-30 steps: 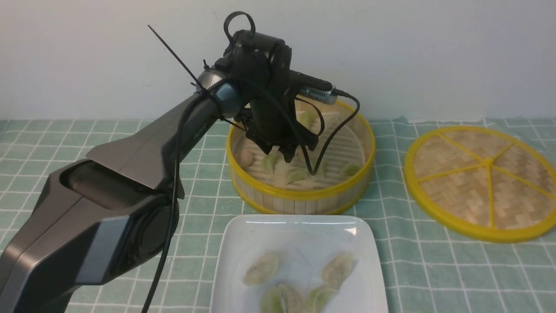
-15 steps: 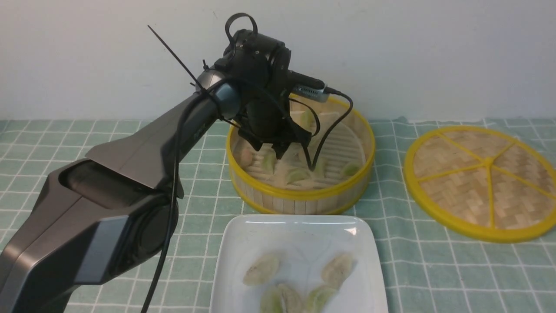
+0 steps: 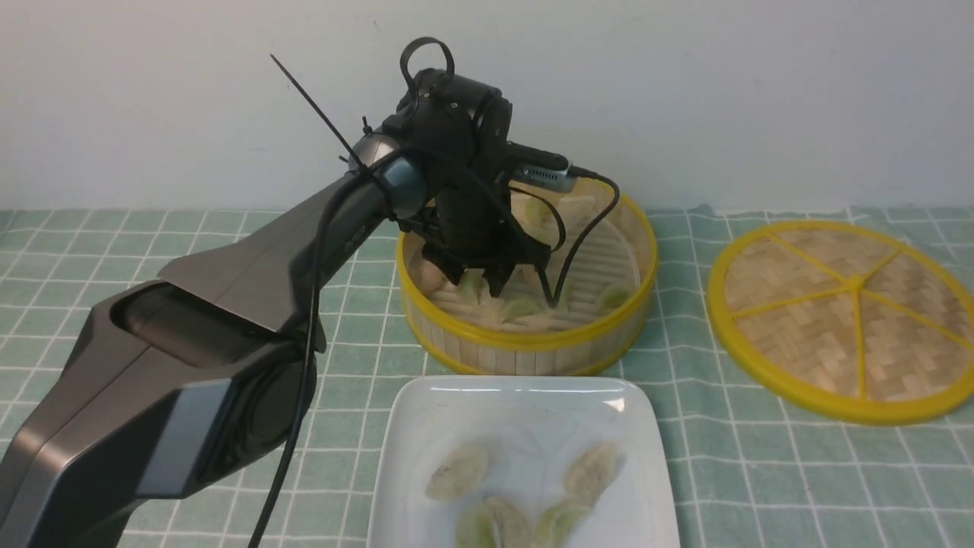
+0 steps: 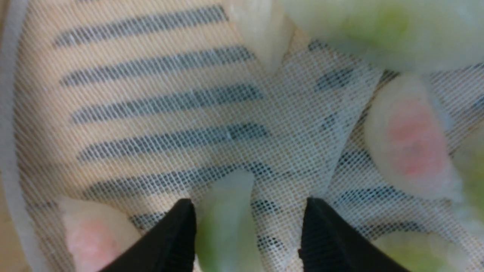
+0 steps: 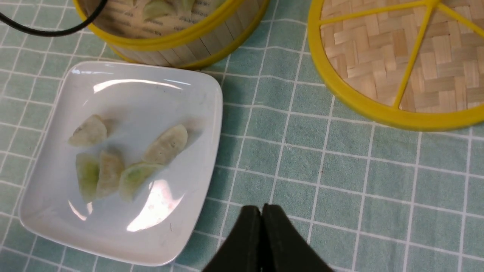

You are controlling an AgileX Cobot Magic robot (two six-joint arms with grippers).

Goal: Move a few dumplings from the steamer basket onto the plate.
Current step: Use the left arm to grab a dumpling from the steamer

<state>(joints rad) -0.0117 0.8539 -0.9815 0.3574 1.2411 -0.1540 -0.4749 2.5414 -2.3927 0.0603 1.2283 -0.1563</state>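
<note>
Status: the plate (image 3: 525, 396) has five dumplings (image 5: 166, 143) on it, so "a few" is arguably met. I'm going for one more. Left claw (image 4: 247, 211) is down inside the steamer basket (image 3: 533, 339), jaws wide, straddling a green dumpling (image 4: 227, 226) on the liner (image 4: 151, 113). One finger is right against it, the other apart, so no grip yet. Several more, green and pink, lie around it. Right claw (image 5: 261, 211) is pinched shut and empty, over the cloth (image 5: 340, 170) beside the plate. Left to do: close, lift, carry over.
</note>
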